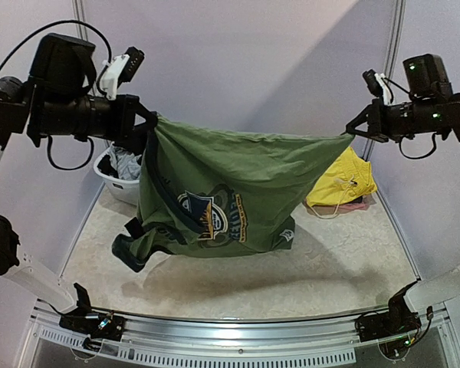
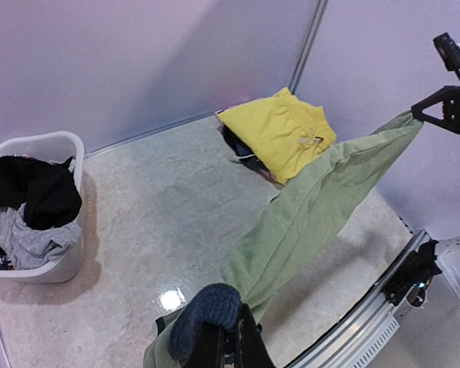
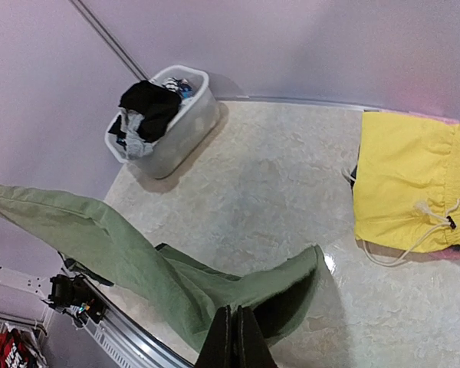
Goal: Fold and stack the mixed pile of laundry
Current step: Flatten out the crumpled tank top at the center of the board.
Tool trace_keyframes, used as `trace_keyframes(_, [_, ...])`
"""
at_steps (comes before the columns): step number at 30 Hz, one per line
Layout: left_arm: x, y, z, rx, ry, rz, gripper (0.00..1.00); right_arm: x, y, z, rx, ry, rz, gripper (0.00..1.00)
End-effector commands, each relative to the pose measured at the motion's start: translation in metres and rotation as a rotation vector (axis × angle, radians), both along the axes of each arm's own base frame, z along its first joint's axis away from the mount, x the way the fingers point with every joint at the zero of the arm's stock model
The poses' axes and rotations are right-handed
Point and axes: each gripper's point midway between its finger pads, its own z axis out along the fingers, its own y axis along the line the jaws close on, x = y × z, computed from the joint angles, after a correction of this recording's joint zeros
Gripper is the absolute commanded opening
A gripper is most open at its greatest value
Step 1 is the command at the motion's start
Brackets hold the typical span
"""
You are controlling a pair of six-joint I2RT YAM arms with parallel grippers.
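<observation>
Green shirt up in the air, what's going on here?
Both arms hold the olive-green T-shirt stretched between them above the table. The left gripper is shut on one end and the right gripper on the other, with the lower part hanging loose. A yellow garment lies at the table's far right. The white tub at far left holds black and grey clothes.

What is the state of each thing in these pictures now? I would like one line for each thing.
olive-green T-shirt: held up, stretched between both pincers, lower part hanging.
left pincer: shut on one top corner of the shirt.
right pincer: shut on the other top corner.
yellow garment: folded, lying on the table.
white tub: upright, holding grey and black clothes.
</observation>
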Motion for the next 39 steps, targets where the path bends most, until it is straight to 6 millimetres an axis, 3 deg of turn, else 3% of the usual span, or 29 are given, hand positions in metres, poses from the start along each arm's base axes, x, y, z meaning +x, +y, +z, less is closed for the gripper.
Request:
trace_keyframes(1, [-0.027, -0.004, 0.032, -0.098, -0.008, -0.162, 0.0, -0.036, -0.006, 0.045, 0.04, -0.12, 0.08, 0.0])
trace_keyframes(7, [-0.06, -0.01, 0.074, -0.292, -0.021, -0.314, 0.0, -0.081, -0.017, 0.099, 0.122, -0.265, 0.13, 0.0])
trace_keyframes(13, [-0.081, -0.012, 0.122, -0.467, -0.105, -0.43, 0.0, -0.112, -0.028, 0.148, 0.193, -0.427, 0.142, 0.0])
trace_keyframes(15, [-0.08, -0.013, 0.138, -0.492, -0.15, -0.438, 0.0, -0.114, -0.032, 0.164, 0.212, -0.478, 0.121, 0.0])
trace_keyframes(17, [-0.069, -0.014, 0.149, -0.487, -0.204, -0.405, 0.0, -0.102, -0.036, 0.175, 0.216, -0.507, 0.073, 0.0])
trace_keyframes(20, [-0.017, -0.014, 0.139, -0.451, -0.207, -0.207, 0.0, -0.06, -0.052, 0.171, 0.165, -0.491, -0.119, 0.0])
trace_keyframes(22, [0.027, -0.015, 0.113, -0.449, -0.128, -0.076, 0.0, -0.013, -0.057, 0.141, 0.082, -0.402, -0.252, 0.0])
trace_keyframes(25, [0.104, -0.015, 0.032, -0.418, 0.098, 0.109, 0.0, 0.047, -0.064, 0.069, -0.061, -0.211, -0.439, 0.0])
trace_keyframes(26, [0.122, -0.018, 0.0, -0.385, 0.169, 0.156, 0.0, 0.071, -0.059, 0.032, -0.124, -0.121, -0.469, 0.0])
trace_keyframes(28, [0.164, -0.001, -0.082, -0.279, 0.362, 0.322, 0.0, 0.104, -0.052, -0.034, -0.205, 0.044, -0.498, 0.0])
trace_keyframes(29, [0.178, 0.003, -0.125, -0.244, 0.471, 0.376, 0.0, 0.125, -0.046, -0.078, -0.241, 0.153, -0.509, 0.0])
trace_keyframes(30, [0.19, 0.002, -0.163, -0.214, 0.563, 0.396, 0.03, 0.135, -0.039, -0.105, -0.243, 0.222, -0.495, 0.0])
trace_keyframes(31, [0.197, -0.001, -0.194, -0.187, 0.632, 0.4, 0.11, 0.147, -0.032, -0.133, -0.266, 0.28, -0.484, 0.07])
trace_keyframes(32, [0.201, -0.005, -0.22, -0.16, 0.682, 0.397, 0.25, 0.159, -0.024, -0.159, -0.288, 0.324, -0.464, 0.25])
trace_keyframes(33, [0.202, -0.01, -0.236, -0.138, 0.708, 0.385, 0.41, 0.166, -0.021, -0.169, -0.295, 0.332, -0.455, 0.49])
trace_keyframes(34, [0.203, -0.013, -0.247, -0.117, 0.719, 0.384, 0.57, 0.173, -0.019, -0.178, -0.299, 0.338, -0.45, 0.59])
trace_keyframes(39, [0.196, -0.008, -0.256, -0.083, 0.706, 0.401, 0.9, 0.185, -0.009, -0.182, -0.27, 0.33, -0.411, 0.64])
